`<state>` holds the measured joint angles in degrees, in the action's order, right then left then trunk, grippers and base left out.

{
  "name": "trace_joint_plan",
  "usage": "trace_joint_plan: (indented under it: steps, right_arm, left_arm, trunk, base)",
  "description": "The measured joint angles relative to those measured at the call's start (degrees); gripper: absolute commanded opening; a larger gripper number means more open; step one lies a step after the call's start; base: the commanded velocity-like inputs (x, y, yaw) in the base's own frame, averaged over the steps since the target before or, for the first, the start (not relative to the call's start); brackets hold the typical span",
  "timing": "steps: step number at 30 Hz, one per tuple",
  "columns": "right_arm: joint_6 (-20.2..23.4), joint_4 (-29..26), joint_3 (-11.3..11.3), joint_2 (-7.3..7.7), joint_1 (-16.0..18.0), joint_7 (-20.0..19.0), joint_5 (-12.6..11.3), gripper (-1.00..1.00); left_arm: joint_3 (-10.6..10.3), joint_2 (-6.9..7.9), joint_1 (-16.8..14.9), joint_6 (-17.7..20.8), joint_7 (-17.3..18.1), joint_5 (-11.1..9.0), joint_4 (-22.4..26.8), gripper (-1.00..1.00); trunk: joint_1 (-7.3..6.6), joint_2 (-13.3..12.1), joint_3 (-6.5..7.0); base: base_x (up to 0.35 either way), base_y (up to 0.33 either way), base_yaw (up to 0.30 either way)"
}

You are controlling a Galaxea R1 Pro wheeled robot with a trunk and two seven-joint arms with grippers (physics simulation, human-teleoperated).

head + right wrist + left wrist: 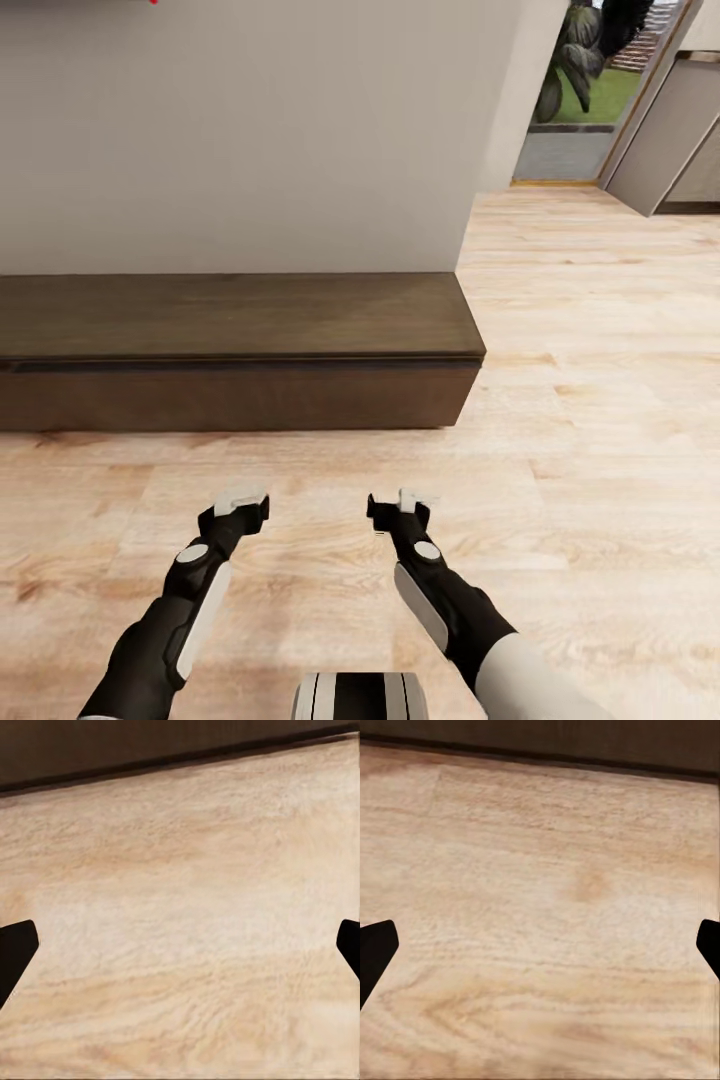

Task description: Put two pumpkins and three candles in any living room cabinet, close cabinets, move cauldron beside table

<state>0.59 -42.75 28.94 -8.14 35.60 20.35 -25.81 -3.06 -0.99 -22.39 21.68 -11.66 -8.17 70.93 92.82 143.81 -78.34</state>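
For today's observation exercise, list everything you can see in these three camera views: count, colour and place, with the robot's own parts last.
Long low dark-brown wooden cabinet: one, dark brown, against the wall ahead, front closed.
Pale wood-plank floor: one, light tan, under and around the cabinet.
Plain grey wall: one, light grey, behind the cabinet.
Doorway with green plant outside: one, green and grey, far right.
Grey panel: one, grey, right of the doorway.
Left pincer: one, black and white, open, low above the floor, empty.
Right pincer: one, black and white, open, above the floor, empty.
Robot base part: one, grey and black, bottom centre.
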Motion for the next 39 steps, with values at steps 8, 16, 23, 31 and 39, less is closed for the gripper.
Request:
trace_joint_plan:
  steps: [8, 16, 23, 31, 39]
  right_arm:
    - [21.6, -14.86, -8.03, -0.09, -0.43, 0.01, 0.08, 1.0]
    - [27.09, -17.41, -9.18, -0.34, -1.58, 0.06, -1.9, 1.0]
    - [30.91, -17.29, -9.29, -0.45, -1.62, 0.25, -5.42, 1.0]
    - [33.64, -16.87, -9.22, -0.92, -1.62, 0.54, -5.41, 1.0]
    - [34.45, -16.66, -9.23, -0.93, -1.62, 1.12, -5.57, 1.0]
  left_arm:
    - [0.63, 0.01, -0.01, 18.43, 0.04, -0.08, 8.52, 1.0]
    - [5.15, -0.01, -0.24, 28.25, 0.04, -0.13, 9.4, 1.0]
    - [5.88, -0.04, -0.29, 32.75, 0.09, -0.16, 9.39, 1.0]
    - [5.88, -0.24, -1.33, 36.34, -0.06, -0.25, 6.99, 1.0]
    - [6.67, 0.26, -4.09, 37.22, -0.05, -0.17, -1.1, 1.0]
  trunk:
    - [-0.03, -0.01, 0.21]
    - [-0.23, -0.12, 1.99]
    - [-0.42, -0.21, 3.54]
    - [-0.62, -0.32, 5.31]
    - [-0.83, -0.43, 7.09]
  base:
    - [-0.003, 0.0, 0.0]
    - [0.0, 0.0, 0.0]
    - [0.0, 0.0, 0.0]
    - [0.0, 0.0, 0.0]
    - [0.0, 0.0, 0.0]
